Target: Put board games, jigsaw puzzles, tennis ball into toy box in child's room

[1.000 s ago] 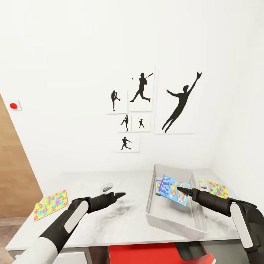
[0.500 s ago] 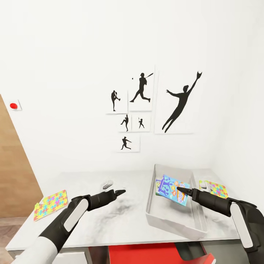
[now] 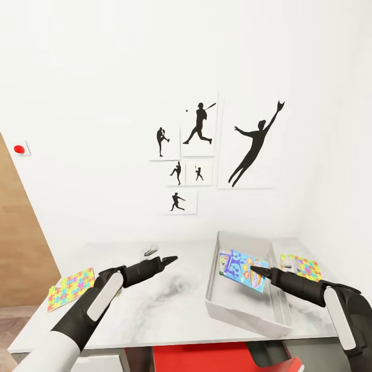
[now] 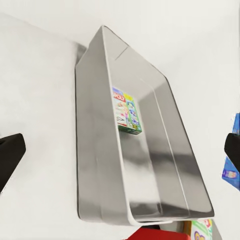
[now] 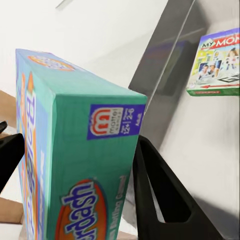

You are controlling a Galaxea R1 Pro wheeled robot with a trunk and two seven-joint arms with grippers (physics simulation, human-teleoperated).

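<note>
I held the flat blue printed game box (image 3: 242, 270) clamped in my right pincer (image 3: 254, 269) above the shallow grey tray (image 3: 248, 316) at lower right; the green-edged Monopoly box (image 4: 127, 111) already lay inside. Two multicolour puzzle boxes (image 3: 71, 287) waited on the desk (image 3: 155, 305); my left pincer (image 3: 170, 258) stood apart, empty.

bright even simulated light, soft faint shadows, sharp, no glare

board games (image 3: 242, 270) 2 | jigsaw puzzles (image 3: 71, 287) 2 | toy box (image 3: 243, 313) 1

child's room — home | baseball-player silhouettes (image 3: 256, 144) on white wall | puzzle box (image 3: 71, 287), toy box (image 3: 248, 305) on grey worktop (image 3: 155, 305)
</note>
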